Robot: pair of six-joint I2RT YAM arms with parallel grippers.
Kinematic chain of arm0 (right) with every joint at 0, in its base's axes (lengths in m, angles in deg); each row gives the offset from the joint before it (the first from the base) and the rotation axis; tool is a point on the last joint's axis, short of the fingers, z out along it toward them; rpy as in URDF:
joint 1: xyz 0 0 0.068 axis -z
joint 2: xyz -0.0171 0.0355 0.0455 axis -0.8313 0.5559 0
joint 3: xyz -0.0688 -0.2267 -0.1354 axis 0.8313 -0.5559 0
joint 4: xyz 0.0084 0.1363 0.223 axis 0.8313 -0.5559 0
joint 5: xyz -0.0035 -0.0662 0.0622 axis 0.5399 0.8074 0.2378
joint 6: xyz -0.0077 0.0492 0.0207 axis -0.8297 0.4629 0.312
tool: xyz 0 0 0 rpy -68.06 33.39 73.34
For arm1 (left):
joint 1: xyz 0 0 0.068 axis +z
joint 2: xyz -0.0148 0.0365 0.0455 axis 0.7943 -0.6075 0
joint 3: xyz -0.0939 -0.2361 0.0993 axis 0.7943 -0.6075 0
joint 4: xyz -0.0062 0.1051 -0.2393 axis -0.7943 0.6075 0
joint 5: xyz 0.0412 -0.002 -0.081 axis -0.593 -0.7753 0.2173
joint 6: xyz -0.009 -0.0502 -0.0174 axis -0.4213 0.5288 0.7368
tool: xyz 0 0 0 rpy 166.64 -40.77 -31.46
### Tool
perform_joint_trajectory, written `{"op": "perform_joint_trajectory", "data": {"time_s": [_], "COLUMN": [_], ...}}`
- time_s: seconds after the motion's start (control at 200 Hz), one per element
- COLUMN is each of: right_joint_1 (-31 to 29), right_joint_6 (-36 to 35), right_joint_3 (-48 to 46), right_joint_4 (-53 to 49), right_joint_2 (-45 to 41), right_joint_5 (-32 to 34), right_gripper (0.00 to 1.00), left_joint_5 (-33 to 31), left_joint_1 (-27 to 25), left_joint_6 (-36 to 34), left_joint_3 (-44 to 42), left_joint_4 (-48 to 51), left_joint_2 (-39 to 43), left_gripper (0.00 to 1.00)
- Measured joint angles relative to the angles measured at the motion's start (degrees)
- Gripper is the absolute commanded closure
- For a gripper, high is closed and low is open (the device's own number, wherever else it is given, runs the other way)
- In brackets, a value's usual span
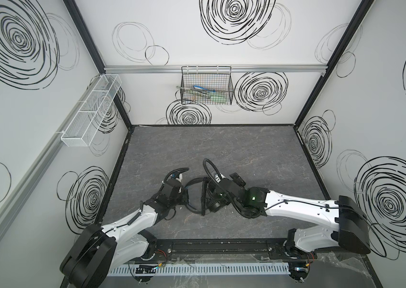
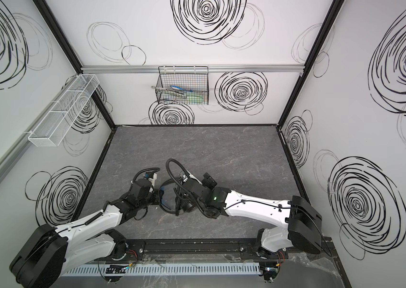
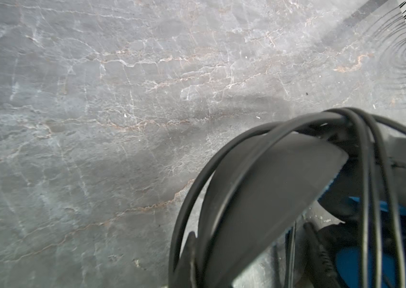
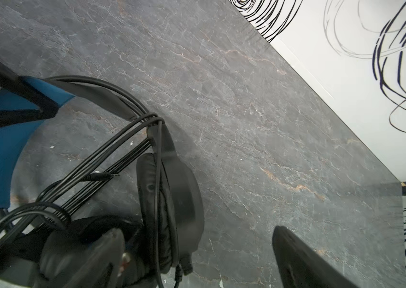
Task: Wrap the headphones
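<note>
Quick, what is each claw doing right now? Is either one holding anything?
Left claw: closed on the headphones.
Right claw: wide open, gripping nothing.

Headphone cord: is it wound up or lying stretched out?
Wound up. The right wrist view shows the cord looped in several strands across the headphones near the earcups, with its plug poking out loose.

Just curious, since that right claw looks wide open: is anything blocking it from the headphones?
Nothing visible does. The open right gripper sits right at the headphones; seen from its wrist, one earcup shows between its fingers.
</note>
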Motion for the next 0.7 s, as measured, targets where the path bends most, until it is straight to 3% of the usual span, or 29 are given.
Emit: {"op": "perform_joint_trajectory", "data": {"time_s": [0.24, 0.46, 0.7], "right_joint_1": [1.64, 9.07, 17.2], "right_joint_6": [-0.42, -1.92, -2.19], "right_joint_3": [-0.44, -1.27, -3.91], "right_joint_4": [0.44, 3.74, 5.7], "right_joint_2": [-4.11, -10.51, -14.67], "right_joint_5": [-1.79, -7.21, -13.97], "right_gripper": [0.03, 0.03, 0.03], "left_joint_5": [0.24, 1.57, 4.37], "left_joint_1": [0.5, 3.63, 7.76], "left_joint_6": [0.0, -0.33, -0.9], "left_joint_3": [0.37, 6.01, 15.52], "left_joint_4": [0.79, 3.98, 4.0], "left_joint_2": [0.0, -1.77, -10.25], "left_gripper": [1.0, 1.0, 1.0]}}
